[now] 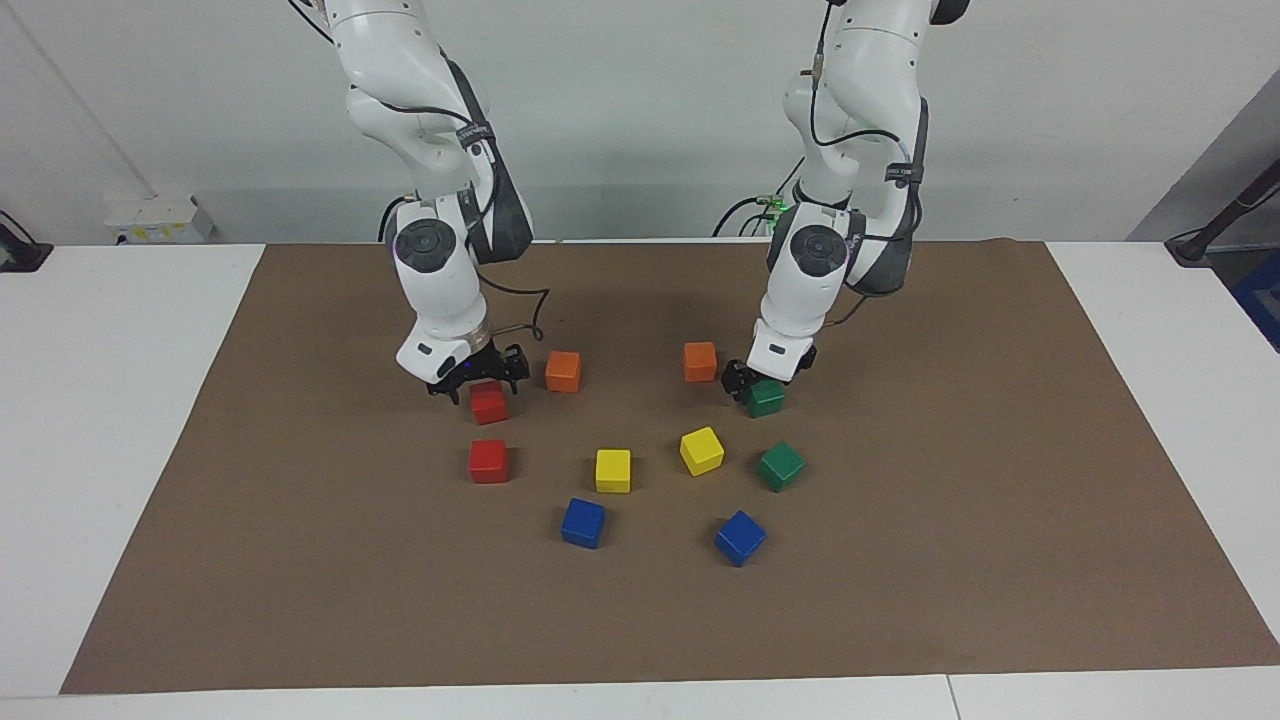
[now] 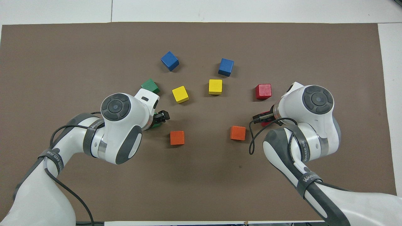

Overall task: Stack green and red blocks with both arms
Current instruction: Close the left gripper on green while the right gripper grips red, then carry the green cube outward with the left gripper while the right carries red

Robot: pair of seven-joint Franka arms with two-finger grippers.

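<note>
A: Item one, right claw (image 1: 470, 384): jaws spread, lowered around the red block (image 1: 489, 404) nearer the robots, holding nothing yet. Second red block (image 1: 488, 461) sits farther out on the brown mat (image 1: 950, 520).

B: Handling?

A: Small glossy cubes, rigid, probably light. Smooth faces may slip, so I'd take two parallel side faces, low and square.

B: Middle of the desk?

A: Two orange cubes (image 1: 563, 371), two yellow (image 1: 613, 470), two blue (image 1: 583, 523). Not wanted.

B: And the other arm?

A: Left claw (image 1: 755, 383): also spread, down over the green block (image 1: 766, 398) nearer the robots, not clamped. Other green block (image 1: 781, 466) lies farther out, slightly turned; the grip must match that.
</note>
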